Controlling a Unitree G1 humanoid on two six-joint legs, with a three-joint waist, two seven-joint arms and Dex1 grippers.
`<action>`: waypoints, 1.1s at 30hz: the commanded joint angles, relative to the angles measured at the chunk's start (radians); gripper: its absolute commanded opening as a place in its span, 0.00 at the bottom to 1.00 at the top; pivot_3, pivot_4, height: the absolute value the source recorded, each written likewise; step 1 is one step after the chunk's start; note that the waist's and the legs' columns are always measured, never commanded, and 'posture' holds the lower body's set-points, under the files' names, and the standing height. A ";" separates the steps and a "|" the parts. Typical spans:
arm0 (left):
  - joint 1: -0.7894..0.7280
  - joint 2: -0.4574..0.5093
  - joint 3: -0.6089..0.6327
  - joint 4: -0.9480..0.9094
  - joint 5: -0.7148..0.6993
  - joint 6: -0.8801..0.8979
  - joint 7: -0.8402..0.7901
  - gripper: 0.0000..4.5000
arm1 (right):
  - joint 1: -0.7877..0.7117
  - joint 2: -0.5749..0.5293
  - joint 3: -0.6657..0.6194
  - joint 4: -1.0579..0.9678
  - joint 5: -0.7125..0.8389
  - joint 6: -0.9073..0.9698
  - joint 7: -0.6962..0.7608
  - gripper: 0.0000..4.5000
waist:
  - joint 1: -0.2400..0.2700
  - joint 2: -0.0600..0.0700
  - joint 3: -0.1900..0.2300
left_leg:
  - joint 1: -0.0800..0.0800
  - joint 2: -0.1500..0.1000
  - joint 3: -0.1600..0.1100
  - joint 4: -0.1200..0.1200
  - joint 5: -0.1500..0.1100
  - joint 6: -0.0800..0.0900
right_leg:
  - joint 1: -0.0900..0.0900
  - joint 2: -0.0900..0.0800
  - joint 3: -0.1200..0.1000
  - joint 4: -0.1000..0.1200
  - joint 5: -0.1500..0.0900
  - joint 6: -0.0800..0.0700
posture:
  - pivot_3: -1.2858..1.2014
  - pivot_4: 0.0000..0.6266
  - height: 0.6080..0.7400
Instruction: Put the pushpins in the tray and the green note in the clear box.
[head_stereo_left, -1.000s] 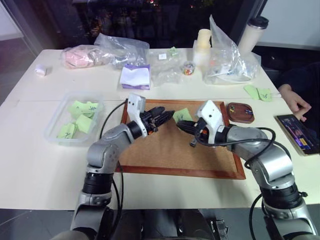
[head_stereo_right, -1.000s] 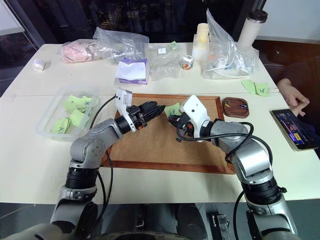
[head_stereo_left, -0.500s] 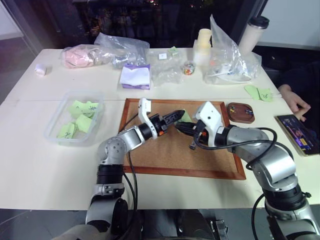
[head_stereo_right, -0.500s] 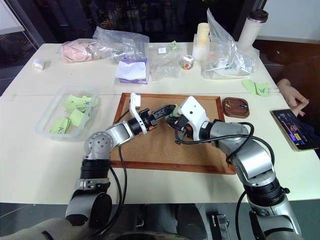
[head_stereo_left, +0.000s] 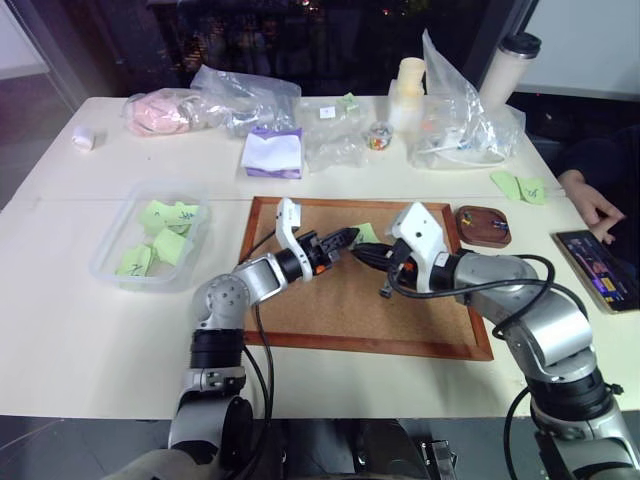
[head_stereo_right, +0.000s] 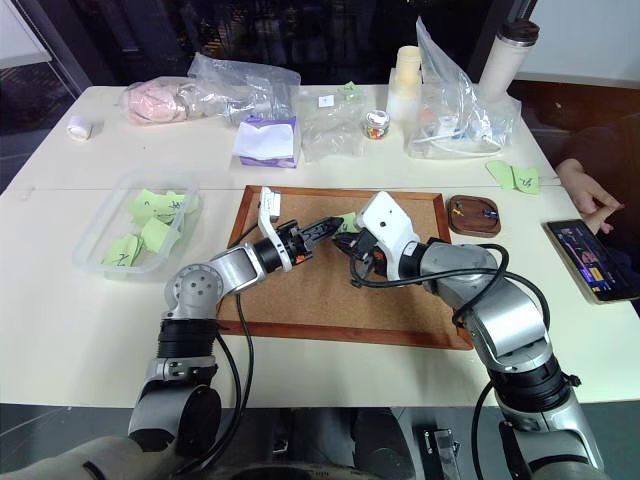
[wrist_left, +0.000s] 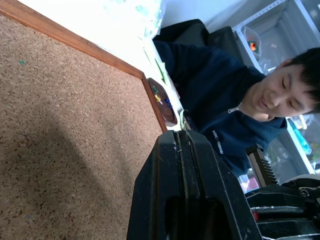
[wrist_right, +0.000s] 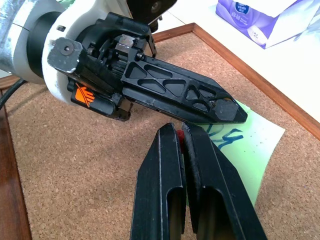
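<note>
The green note (head_stereo_left: 367, 233) is held up above the corkboard (head_stereo_left: 330, 300) between my grippers' tips. My left gripper (head_stereo_left: 350, 236) points level across the board, shut on the note's near edge (wrist_right: 250, 145); a thin pale sliver shows at its tips (wrist_left: 183, 135). My right gripper (wrist_right: 179, 131) meets it from the other side, shut on a red pushpin (wrist_right: 178, 134) just above the note. The tray (head_stereo_left: 483, 243) sits right of the corkboard with a few pushpins (head_stereo_right: 488, 211) inside. The clear box (head_stereo_left: 140, 287) stands at the left and holds several green notes.
A purple-and-white pad (head_stereo_left: 272, 153), plastic bags (head_stereo_left: 245, 95) and cups (head_stereo_left: 508, 65) line the far side of the table. Loose green notes (head_stereo_left: 520, 185), a person's hand (head_stereo_left: 592, 205) and a phone (head_stereo_left: 598, 268) are at the right.
My left gripper has moved right to the green note, rolled and gone from open to shut. The right gripper has kept still and shut.
</note>
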 joint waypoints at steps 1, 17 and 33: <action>-0.014 0.004 -0.016 0.007 0.024 -0.054 -0.011 0.00 | -0.023 -0.014 -0.029 -0.058 0.023 0.003 -0.006 0.00 | 0.000 0.000 0.000 | 0.000 0.000 0.000 0.000 0.000 0.000 | 0.000 0.000 0.000 0.000 0.000 0.000 | 0.52 0.24 1.00; 0.037 0.056 -0.121 -0.010 0.154 -0.203 -0.084 0.00 | -0.061 -0.053 -0.278 0.099 0.101 0.005 -0.045 0.00 | 0.001 0.000 0.000 | 0.000 -0.001 0.000 0.000 0.000 0.000 | 0.000 -0.001 0.000 0.000 0.000 0.000 | 0.52 0.24 1.00; 0.232 0.416 -0.215 -0.426 0.229 -0.273 -0.258 0.00 | -0.164 -0.084 -0.333 0.809 -0.049 -0.376 -0.057 0.00 | -0.003 0.001 0.000 | 0.001 0.000 0.002 -0.001 0.000 0.000 | 0.000 0.000 0.001 0.000 0.000 0.000 | 0.52 0.24 1.00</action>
